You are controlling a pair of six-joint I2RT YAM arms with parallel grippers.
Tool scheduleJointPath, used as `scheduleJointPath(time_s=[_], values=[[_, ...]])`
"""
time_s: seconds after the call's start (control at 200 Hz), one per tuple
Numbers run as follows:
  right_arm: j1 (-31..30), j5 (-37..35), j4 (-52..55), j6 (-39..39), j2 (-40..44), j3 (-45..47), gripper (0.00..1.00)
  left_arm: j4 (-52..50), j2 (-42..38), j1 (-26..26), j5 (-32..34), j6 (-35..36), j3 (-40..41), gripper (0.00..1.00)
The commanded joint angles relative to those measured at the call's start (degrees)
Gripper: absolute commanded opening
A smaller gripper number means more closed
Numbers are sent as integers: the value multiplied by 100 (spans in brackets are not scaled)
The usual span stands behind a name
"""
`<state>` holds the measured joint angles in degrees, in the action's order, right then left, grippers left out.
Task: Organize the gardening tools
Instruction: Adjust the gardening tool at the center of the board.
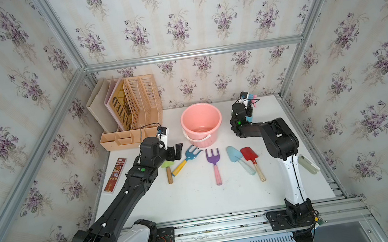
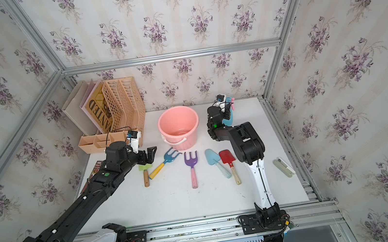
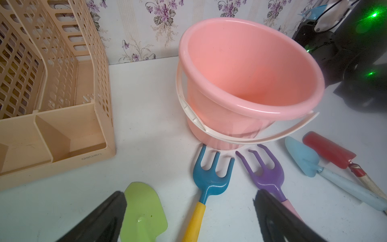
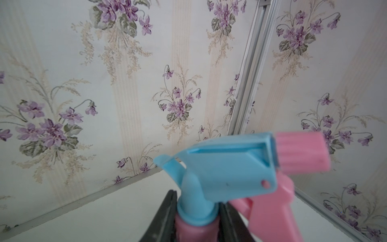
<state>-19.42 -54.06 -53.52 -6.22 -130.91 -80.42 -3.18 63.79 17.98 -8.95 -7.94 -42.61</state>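
Gripping pink-triggered blue plastic spray bottle (image 4: 219,174) by neck, seemingly narrowly: right pincer (image 4: 199,211) may lose it; left pincer (image 1: 175,152) wide.

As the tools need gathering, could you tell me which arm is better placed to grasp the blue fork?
Probably left: the open left gripper hovers over the blue fork, which lies between its fingers in the left wrist view; the right gripper is shut on the spray bottle.
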Motion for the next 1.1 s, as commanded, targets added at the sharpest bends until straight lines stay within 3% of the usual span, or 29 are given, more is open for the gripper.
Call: scheduleJointPath(time_s=[0.0, 0.639, 0.819, 1.094], values=[[-43, -112, -105, -83, 56, 132, 4, 176, -22, -5, 60, -5, 16, 99], [-227, -193, 431, 112, 346, 282, 23, 238, -136, -9, 68, -32, 129, 99], [-287, -228, 414, -83, 436, 247, 35, 205, -242, -5, 85, -19, 164, 99], [-311, -301, 466, -174, 624, 362, 38, 204, -371, -7, 78, -32, 227, 99]])
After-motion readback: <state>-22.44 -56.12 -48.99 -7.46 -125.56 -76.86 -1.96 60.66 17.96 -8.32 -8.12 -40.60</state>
